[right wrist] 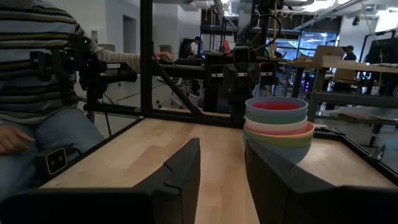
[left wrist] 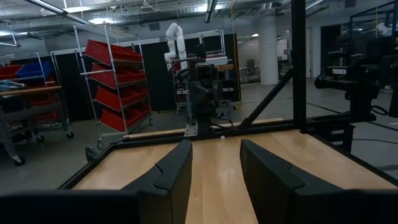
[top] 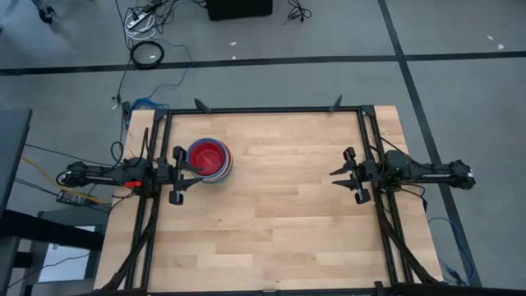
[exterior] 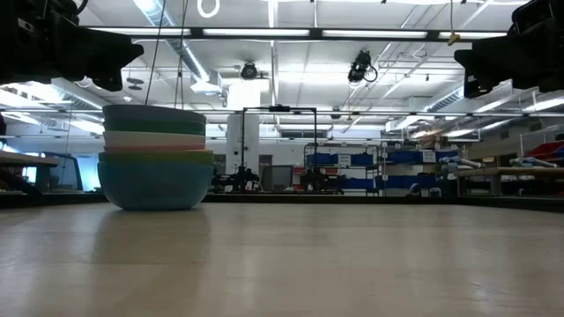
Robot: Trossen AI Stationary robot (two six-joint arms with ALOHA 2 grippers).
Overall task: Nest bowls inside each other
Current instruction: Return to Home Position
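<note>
The bowls stand nested in one stack (top: 210, 159) on the wooden table, at its left side; the bottom bowl rests on the tabletop. In the low view the stack (exterior: 157, 158) shows light blue at the bottom, then grey-green, pink, white and teal rims. From above, the innermost bowl is red inside a blue rim. My left gripper (top: 195, 176) hovers open just beside the stack, on its left side, and the left wrist view (left wrist: 214, 149) shows nothing between its fingers. My right gripper (top: 335, 178) waits open at the table's right side, pointing at the stack (right wrist: 278, 124).
A black metal frame (top: 263, 109) runs around the table's edges. The bare wood (top: 279, 205) between the two arms and toward the near edge is free room. A person in a striped top (right wrist: 37, 68) sits beyond the table's near side.
</note>
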